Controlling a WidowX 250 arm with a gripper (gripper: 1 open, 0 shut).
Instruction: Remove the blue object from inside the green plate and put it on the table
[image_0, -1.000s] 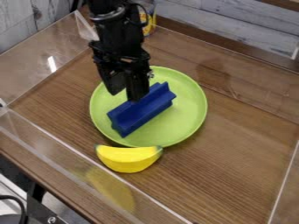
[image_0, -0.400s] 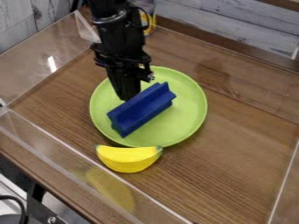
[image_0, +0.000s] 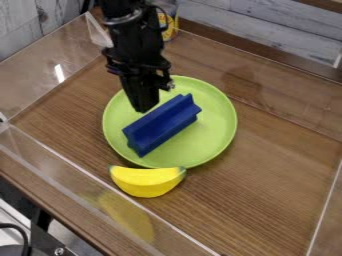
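Looking down from the one camera, the black arm reaches steeply toward the green plate (image_0: 214, 140), which sits on the brown wood-grain counter (image_0: 267, 200) between clear acrylic walls (image_0: 40, 70). The fingers (image_0: 143, 103) are drawn fully together, their tips low over the back left of the plate, just beside the long back-left side of the blue object (image_0: 162, 125). Whether they actually pinch the block's edge or merely touch it, I cannot tell from this angle. The blue object lies inside the plate, slanting from lower left to upper right, its stepped top facing up. A yellow banana-shaped toy (image_0: 147, 180) rests on the counter just beside the plate's near rim.
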